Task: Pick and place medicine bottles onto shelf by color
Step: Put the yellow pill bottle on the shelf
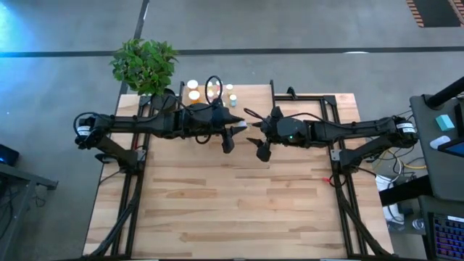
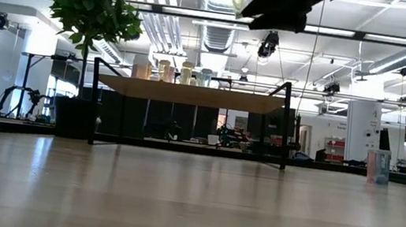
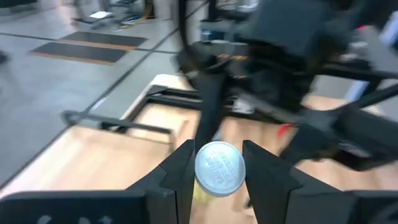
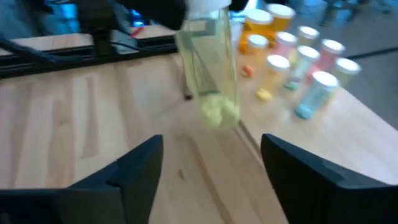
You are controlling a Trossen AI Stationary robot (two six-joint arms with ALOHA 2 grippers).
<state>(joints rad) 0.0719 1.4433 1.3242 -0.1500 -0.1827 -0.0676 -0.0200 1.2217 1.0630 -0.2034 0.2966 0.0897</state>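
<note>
The high camera looks straight down on the pale butcher-block wooden tabletop. The low camera sits at its surface, facing the black-framed light-wood shelf, shared with the overhead. Each wrist camera looks closely past its own dark fingers.

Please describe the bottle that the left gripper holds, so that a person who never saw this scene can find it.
Start at the shelf along the table's far edge, where bottles stand in a group. In front of it the two arms meet. The left gripper is shut on a yellow bottle, the only one in the air.
</note>
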